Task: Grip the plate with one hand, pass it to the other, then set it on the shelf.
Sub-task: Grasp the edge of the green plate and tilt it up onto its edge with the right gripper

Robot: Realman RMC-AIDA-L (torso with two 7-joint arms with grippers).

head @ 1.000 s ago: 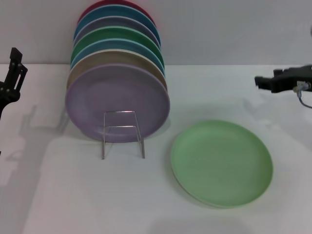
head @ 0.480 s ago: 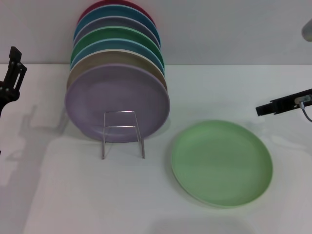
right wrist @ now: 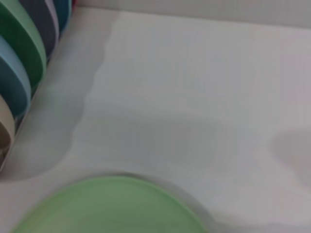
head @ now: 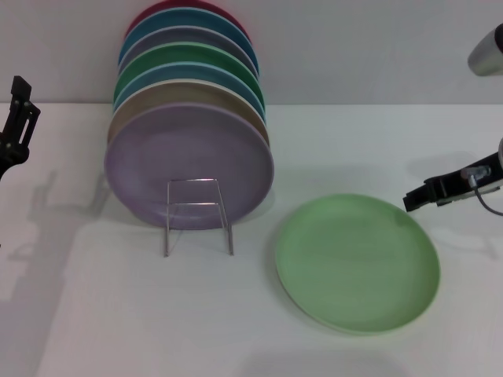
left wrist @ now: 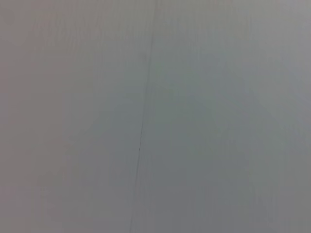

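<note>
Plate (head: 357, 263), pale green, lies flat on the white surface (head: 118, 314) at the lower right of the head frame, untouched. To its left, in the centre-left of the frame, stands the shelf (head: 198, 214), a thin wire rack whose squared front loop rises just before a lilac plate (head: 189, 165). Behind that lilac plate a row of upright plates (head: 189, 71) leans back toward the upper left: beige, blue, dark green, grey-purple, blue and red at the rear.

The right hand (head: 415, 198) shows at the right edge of the head frame, just past the plate's upper right rim, dark and pointing left toward the plate. It is near the rim but apart from it. I cannot tell whether its fingers are spread or pressed together. In the right wrist view the plate (right wrist: 112, 206) fills the lower part of the picture, with the edges of the upright plates (right wrist: 22, 58) at the upper left and bare surface (right wrist: 204, 97) between.

The left hand (head: 17, 126) sits at the far left edge of the head frame, raised and well apart from the plates; it is spread. The left wrist view shows only a plain grey wall (left wrist: 155, 116).
</note>
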